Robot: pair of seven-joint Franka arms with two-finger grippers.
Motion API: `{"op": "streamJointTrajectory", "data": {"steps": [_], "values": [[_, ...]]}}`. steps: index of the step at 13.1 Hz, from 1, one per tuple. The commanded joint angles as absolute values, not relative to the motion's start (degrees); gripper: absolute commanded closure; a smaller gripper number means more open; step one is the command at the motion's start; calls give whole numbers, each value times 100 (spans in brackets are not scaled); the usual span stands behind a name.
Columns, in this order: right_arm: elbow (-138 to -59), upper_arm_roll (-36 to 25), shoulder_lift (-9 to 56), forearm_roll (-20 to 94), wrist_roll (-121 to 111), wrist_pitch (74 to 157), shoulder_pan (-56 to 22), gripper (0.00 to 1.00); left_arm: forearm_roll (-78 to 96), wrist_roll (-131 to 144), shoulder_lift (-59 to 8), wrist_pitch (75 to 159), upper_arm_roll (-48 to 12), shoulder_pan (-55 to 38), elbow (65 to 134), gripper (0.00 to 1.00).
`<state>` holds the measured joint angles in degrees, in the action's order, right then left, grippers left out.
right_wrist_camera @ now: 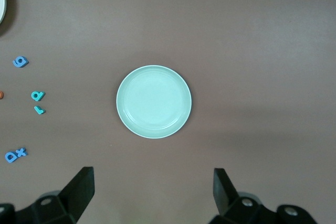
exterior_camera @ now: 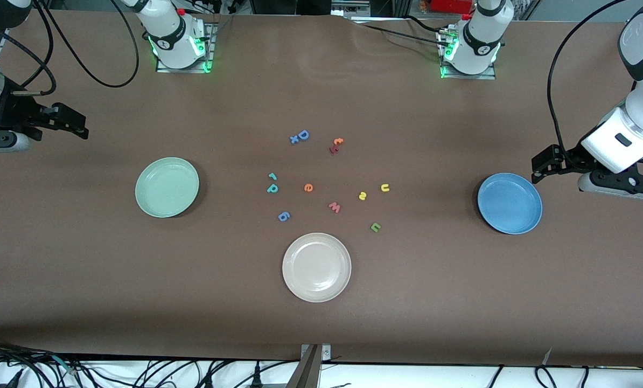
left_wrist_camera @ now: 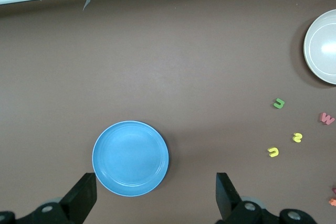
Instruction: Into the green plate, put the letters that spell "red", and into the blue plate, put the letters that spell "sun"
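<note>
The green plate and blue plate lie bare; both end effectors, partly cropped, gape apart.

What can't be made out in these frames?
- Front view: right gripper and left gripper seen side-on, so the gap between the fingers is hidden.
- Front view: red letters by the orange t overlap; too small to read.
- Left wrist view: letters at the frame edge cut off.
- Right wrist view: orange e cut off by the edge.
</note>
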<state>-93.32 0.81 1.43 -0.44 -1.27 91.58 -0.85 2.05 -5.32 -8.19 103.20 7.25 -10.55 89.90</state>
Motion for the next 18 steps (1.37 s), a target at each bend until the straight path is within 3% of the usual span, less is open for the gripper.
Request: {"op": "streamJointTrajectory", "data": {"steps": [1, 6, 11, 18], "values": [[-9237, 132, 167, -70, -105, 9097, -79, 0, 62, -615, -870, 10178, 703, -1037, 8833, 0], [-9237, 132, 158, -62, -105, 9070, -79, 0, 70, -676, -809, 10151, 642, -836, 8912, 0], [-9237, 141, 167, -61, -114, 9096, -88, 0, 44, -642, -729, 10178, -69, -212, 9009, 0], [-9237, 132, 176, -70, -114, 9114, -88, 0, 44, -615, -791, 10151, -79, -246, 8921, 0]]}}
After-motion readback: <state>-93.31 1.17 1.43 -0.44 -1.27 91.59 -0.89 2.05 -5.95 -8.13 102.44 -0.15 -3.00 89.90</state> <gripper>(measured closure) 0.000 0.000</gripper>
